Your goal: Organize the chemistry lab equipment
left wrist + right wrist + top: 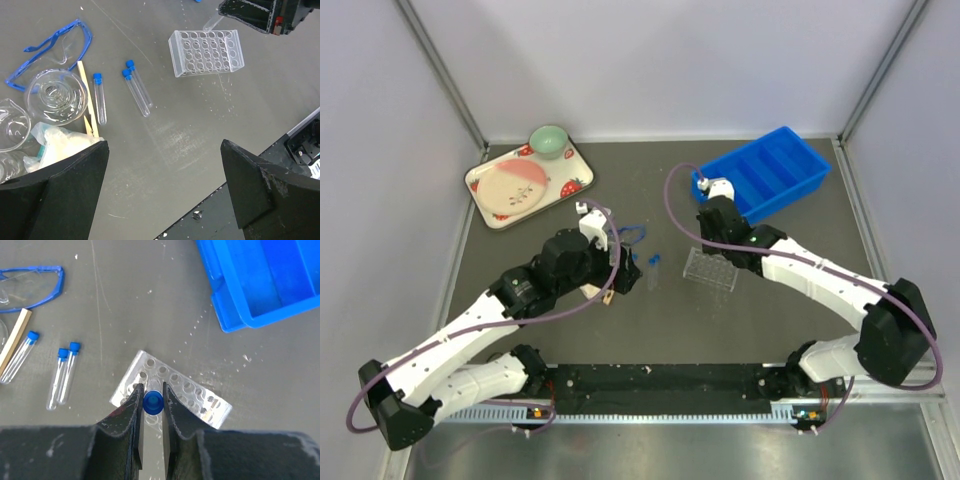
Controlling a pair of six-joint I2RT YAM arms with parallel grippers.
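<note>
where three tubes lie loose, goggles sit beside flasks

Left arm: folded back sharply at the elbow, then reached forward and inward over the table; the wrist is tipped downward.
Left gripper: the jaws are spread as wide as they go; the two dark fingers are seen far apart, one at each lower corner of the wrist view.
Right arm: stretched forward and inward from its base, with the wrist pointed down.
Right gripper: the jaws are drawn nearly together; a blue-capped tube is pinched between the fingers, its cap seen end-on just behind the fingertips.
</note>
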